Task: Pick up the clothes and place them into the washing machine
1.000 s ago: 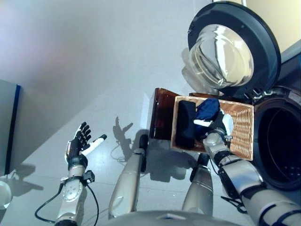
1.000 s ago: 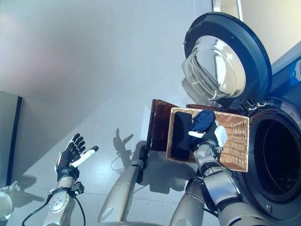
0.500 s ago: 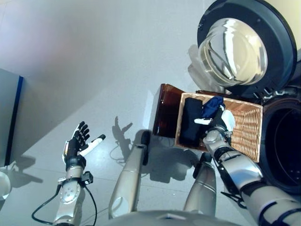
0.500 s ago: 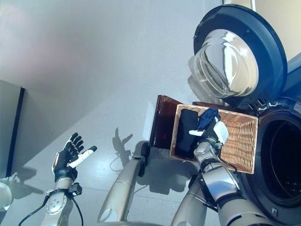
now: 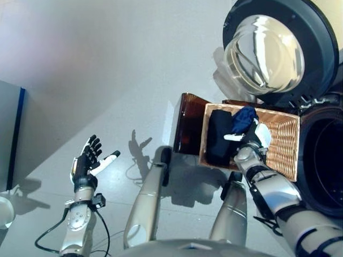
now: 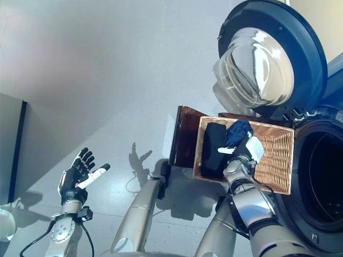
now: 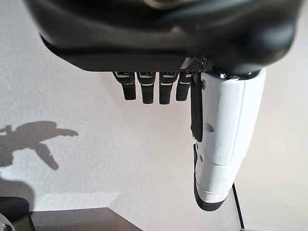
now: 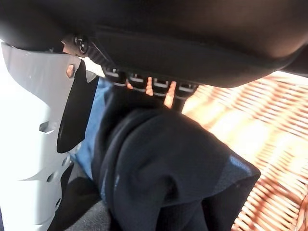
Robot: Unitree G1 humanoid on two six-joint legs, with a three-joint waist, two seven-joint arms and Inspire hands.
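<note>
A shallow wicker basket (image 5: pixel 281 144) rests on a dark brown box (image 5: pixel 187 126) beside the washing machine. It holds a black garment (image 5: pixel 217 136) on its left side and a dark blue garment (image 5: pixel 244 119) next to it. My right hand (image 5: pixel 252 140) is inside the basket, fingers open on the blue garment. The right wrist view shows the bunched dark blue cloth (image 8: pixel 163 168) under the fingers, beside the white thumb (image 8: pixel 33 144), with wicker (image 8: pixel 274 120) behind. My left hand (image 5: pixel 83 163) is open and empty, held out over the floor at the far left.
The washing machine's drum opening (image 5: pixel 327 160) is dark and lies right of the basket. Its round door (image 5: pixel 268 51) stands open above the basket. A grey panel with a blue edge (image 5: pixel 13 134) stands at the far left.
The camera has shifted a little. The blue garment is bunched tighter against my right hand. My left hand has stayed open in place.
</note>
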